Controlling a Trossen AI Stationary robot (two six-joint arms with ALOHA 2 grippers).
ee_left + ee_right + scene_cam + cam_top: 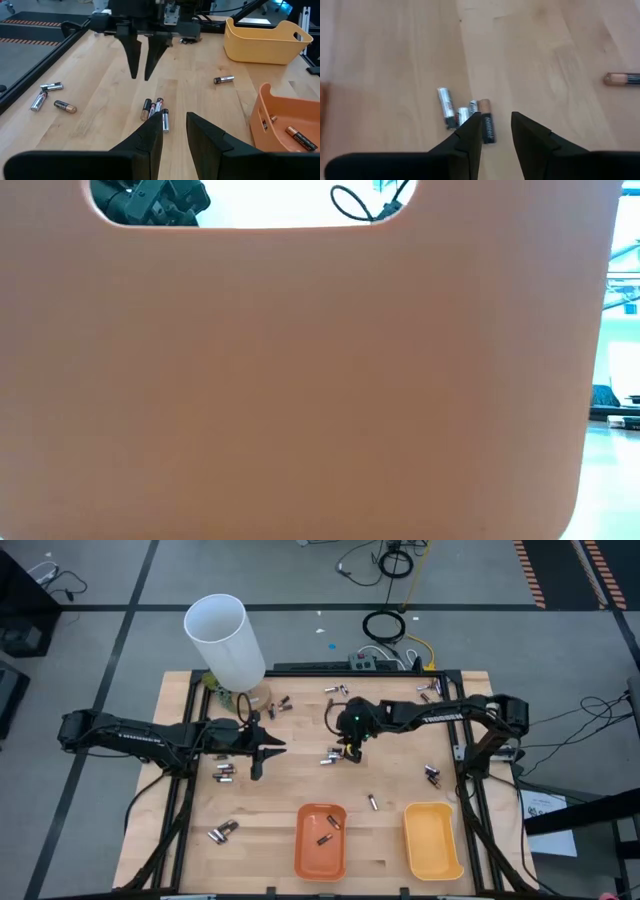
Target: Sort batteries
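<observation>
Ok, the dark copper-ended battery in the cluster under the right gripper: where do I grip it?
Across its middle, coming straight down. The dark battery lies flat, its free long side facing away from the silver cells beside it. The right gripper, open, hangs above it.

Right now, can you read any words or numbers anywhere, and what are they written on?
White lettering on the right arm: "TROSSEN".
White lettering on the left arm: too small to read.
Printing on the batteries: blurred, not readable.
orange tray and yellow tray: no writing visible.
</observation>
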